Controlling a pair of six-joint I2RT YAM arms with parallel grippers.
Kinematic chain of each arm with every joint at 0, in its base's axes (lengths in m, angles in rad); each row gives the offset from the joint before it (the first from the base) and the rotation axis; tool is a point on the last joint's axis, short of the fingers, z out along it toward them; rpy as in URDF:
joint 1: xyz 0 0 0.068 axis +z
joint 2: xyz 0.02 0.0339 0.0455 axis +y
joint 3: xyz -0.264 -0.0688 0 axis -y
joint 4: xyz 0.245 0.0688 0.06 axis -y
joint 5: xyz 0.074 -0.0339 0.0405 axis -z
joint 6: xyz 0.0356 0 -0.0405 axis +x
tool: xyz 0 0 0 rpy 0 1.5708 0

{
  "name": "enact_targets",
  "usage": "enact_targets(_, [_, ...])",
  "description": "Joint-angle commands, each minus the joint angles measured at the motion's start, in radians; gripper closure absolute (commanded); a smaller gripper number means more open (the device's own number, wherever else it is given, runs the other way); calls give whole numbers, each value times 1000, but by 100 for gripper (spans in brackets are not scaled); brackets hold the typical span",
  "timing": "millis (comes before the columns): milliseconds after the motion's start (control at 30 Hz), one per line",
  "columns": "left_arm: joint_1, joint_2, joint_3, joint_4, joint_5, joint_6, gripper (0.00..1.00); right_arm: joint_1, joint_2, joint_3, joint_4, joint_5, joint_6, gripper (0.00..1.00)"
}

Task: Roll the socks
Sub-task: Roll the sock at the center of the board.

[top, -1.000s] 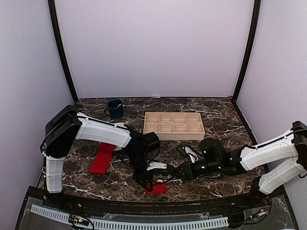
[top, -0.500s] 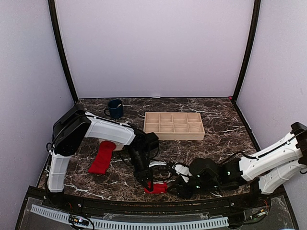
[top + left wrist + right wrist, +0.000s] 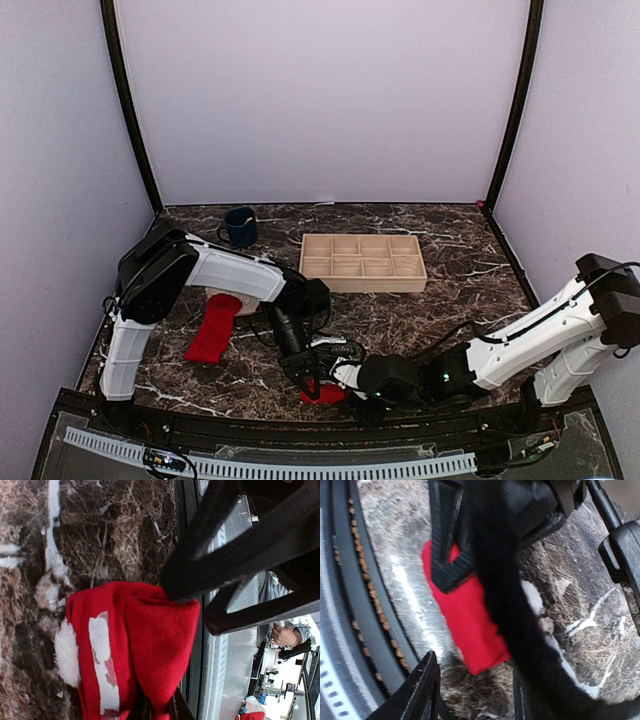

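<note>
One of the socks [image 3: 329, 394] is a small red bundle at the table's front edge. My left gripper [image 3: 312, 382] is shut on it; in the left wrist view the red fabric [image 3: 145, 640] is pinched between my dark fingers [image 3: 178, 710] at the bottom. My right gripper [image 3: 350, 384] is right beside the bundle, on its right. In the right wrist view it [image 3: 475, 692] stands open, with the sock's end [image 3: 470, 620] just ahead of its fingers. The other sock [image 3: 213, 328] lies flat as a long strip on the left, under the left arm.
A dark blue mug [image 3: 239, 227] stands at the back left. A pale wooden compartment tray [image 3: 362, 262] sits behind the arms. The black front rail [image 3: 300, 430] runs just beyond the bundle.
My right arm has swung left across the table up to the red bundle, and its jaws have widened. The left gripper has kept its hold on the sock in about the same place.
</note>
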Motion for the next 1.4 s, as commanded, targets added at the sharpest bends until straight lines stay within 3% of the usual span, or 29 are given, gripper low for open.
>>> enact_targets(0, [3,21,8,-36,-1,32,90,10,32,43,-23,83,-82,52])
enact_targets(900, [18,51,24,-53,24,41,90,10,116,122,-62,-20,-275,55])
enact_targets(1367, [19,54,27,-45,9,27,88,-4,165,136,-88,-37,-261,83])
